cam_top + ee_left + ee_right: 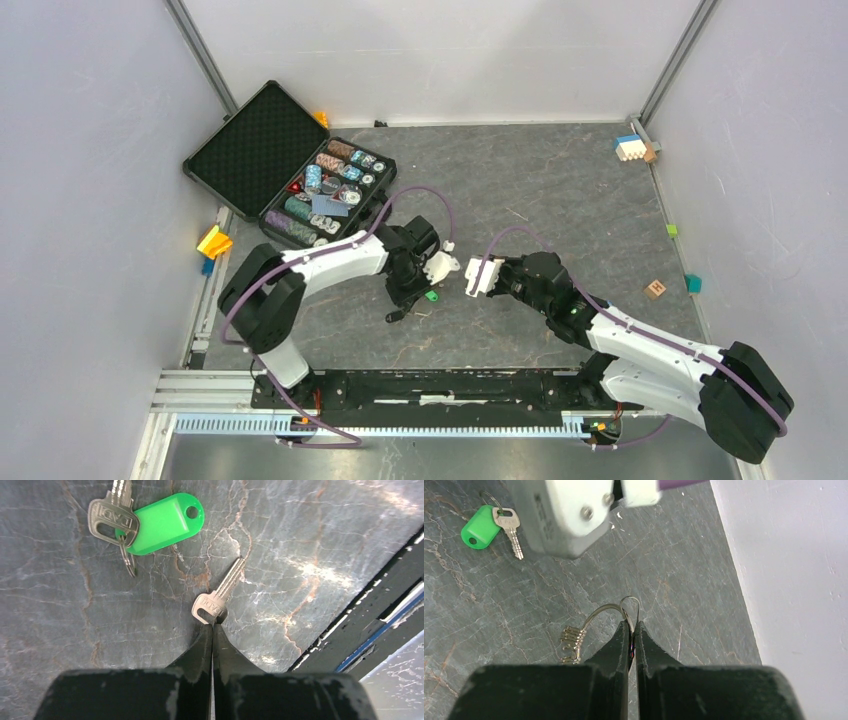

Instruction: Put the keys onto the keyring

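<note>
My left gripper (213, 625) is shut on the head of a plain silver key (220, 592), whose blade points away from the fingers. A green key (162, 522) tag lies on the grey table with a silver key and a small ring beside it. It also shows in the right wrist view (480, 526) and the top view (432, 295). My right gripper (633, 624) is shut on the thin silver keyring (606, 611), which carries several small brassy clips (570, 645). The two grippers face each other closely in the top view, left (447, 266) and right (478, 277).
An open black case (250, 140) with poker chips (325, 185) stands at the back left. Small blocks lie at the right (655, 289), (693, 283), in the back right corner (630, 148), and at the left edge (213, 241). A black rail (430, 385) runs along the front.
</note>
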Controlling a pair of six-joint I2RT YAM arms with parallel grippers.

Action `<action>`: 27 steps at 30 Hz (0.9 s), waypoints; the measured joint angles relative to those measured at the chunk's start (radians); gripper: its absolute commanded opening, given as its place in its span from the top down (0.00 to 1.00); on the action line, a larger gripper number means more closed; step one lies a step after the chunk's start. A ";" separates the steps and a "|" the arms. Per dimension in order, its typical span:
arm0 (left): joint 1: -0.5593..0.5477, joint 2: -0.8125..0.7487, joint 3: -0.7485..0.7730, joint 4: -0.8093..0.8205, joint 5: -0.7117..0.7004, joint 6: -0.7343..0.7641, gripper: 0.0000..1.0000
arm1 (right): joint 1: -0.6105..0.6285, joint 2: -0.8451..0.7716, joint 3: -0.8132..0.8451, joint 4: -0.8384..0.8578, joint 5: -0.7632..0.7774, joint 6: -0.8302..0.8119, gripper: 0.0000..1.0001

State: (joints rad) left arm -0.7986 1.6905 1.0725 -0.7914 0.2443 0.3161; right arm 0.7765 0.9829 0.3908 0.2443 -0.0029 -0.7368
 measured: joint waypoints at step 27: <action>0.001 -0.227 -0.072 0.197 0.113 0.248 0.98 | -0.054 -0.053 0.020 -0.053 -0.129 0.035 1.00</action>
State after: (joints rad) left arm -0.7975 1.4635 1.0000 -0.5941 0.3569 0.5640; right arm 0.7223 0.9295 0.4107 0.1917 -0.1318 -0.7013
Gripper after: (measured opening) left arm 0.029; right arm 0.076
